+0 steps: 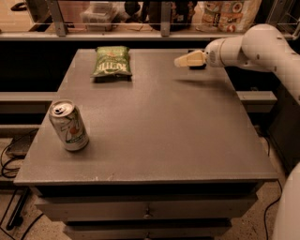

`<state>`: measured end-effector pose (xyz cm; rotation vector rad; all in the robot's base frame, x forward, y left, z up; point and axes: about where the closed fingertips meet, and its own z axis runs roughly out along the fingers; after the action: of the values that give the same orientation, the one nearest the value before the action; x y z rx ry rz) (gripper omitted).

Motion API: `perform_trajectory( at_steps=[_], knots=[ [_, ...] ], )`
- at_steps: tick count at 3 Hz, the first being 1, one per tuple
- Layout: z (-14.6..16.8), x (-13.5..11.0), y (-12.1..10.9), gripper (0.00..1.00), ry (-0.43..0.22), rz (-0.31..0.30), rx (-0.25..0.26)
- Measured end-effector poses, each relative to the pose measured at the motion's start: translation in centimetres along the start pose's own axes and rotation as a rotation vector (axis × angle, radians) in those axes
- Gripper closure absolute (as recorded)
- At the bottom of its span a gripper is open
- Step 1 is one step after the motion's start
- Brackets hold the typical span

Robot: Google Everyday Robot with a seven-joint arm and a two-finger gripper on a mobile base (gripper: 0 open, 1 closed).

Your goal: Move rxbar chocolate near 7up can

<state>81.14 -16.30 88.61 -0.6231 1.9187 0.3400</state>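
The 7up can (69,125) is silver-white with a green base and a red dot. It stands upright near the table's front left corner. The rxbar chocolate (197,66) is a small black bar at the far right of the grey table (164,122). It is mostly hidden behind the gripper, with only a dark sliver showing. My gripper (183,60) reaches in from the right on the white arm (253,47). It hangs just over the bar and points left. It is far from the can.
A green chip bag (111,61) lies flat at the far left-centre of the table. A shelf with jars and containers (220,11) runs behind the table. Drawers sit under the front edge, and cables lie on the floor at left.
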Motion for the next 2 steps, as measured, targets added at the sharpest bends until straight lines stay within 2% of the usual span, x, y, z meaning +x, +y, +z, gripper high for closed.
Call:
perform_trajectory(
  at_steps=[2],
  knots=[
    [4.3, 2.1, -3.0, 0.01, 0.036, 0.074, 0.059]
  ],
)
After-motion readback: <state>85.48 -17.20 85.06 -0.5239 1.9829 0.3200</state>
